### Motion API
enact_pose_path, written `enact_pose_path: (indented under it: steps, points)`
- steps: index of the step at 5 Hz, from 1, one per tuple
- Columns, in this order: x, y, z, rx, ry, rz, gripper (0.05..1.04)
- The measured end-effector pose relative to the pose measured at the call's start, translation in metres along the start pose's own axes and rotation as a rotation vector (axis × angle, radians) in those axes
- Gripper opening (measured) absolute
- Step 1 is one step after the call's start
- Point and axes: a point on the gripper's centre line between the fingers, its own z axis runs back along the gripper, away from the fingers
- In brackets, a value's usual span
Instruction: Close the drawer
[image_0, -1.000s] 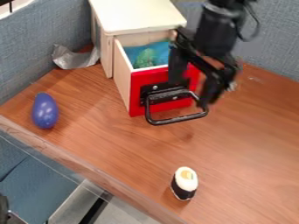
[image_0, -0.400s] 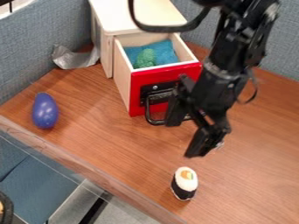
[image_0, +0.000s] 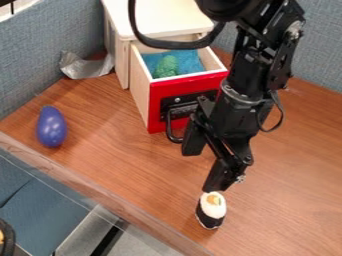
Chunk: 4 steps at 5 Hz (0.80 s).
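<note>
Drawer (image_0: 156, 102) pulled out, sticking out of a small light wooden cabinet (image_0: 157, 20) near the top of the view. Red front, pale wood sides. Black handle (image_0: 172, 135) on the front, partly hidden behind the pincer (image_0: 206, 161). Inside drawer: blue material (image_0: 192, 61), bumpy green item (image_0: 166, 66) on it.

Pincer spread, gap between its fingers, nothing pinched. Hangs over the tabletop (image_0: 113, 145) in front of the drawer, arm (image_0: 240, 105) coming in from the top edge, right of the cabinet. One finger by the handle; touching or not, can't tell. Other finger lower, its tip right at the top of the sushi toy (image_0: 211, 211) in this view; contact unclear. Black cable (image_0: 163, 44) loops off the arm, crossing in front of the cabinet and the drawer's back part.

Sushi toy upright, white top, black wrap, near the tabletop's front edge. Purple egg-shaped item (image_0: 51, 127) at view left, well apart from the drawer. Crumpled silvery piece (image_0: 87, 66) just beside the cabinet, left of it. Blue-gray panels (image_0: 37, 52) behind.
</note>
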Motion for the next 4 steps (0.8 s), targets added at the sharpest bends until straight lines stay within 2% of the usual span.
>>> enact_pose_path:
  steps: [2,4]
  points:
    - [0.008,0.003,-0.002,-0.025,-0.066,-0.008,1.000]
    - [0.017,0.009,-0.016,-0.038,-0.072,0.011,1.000]
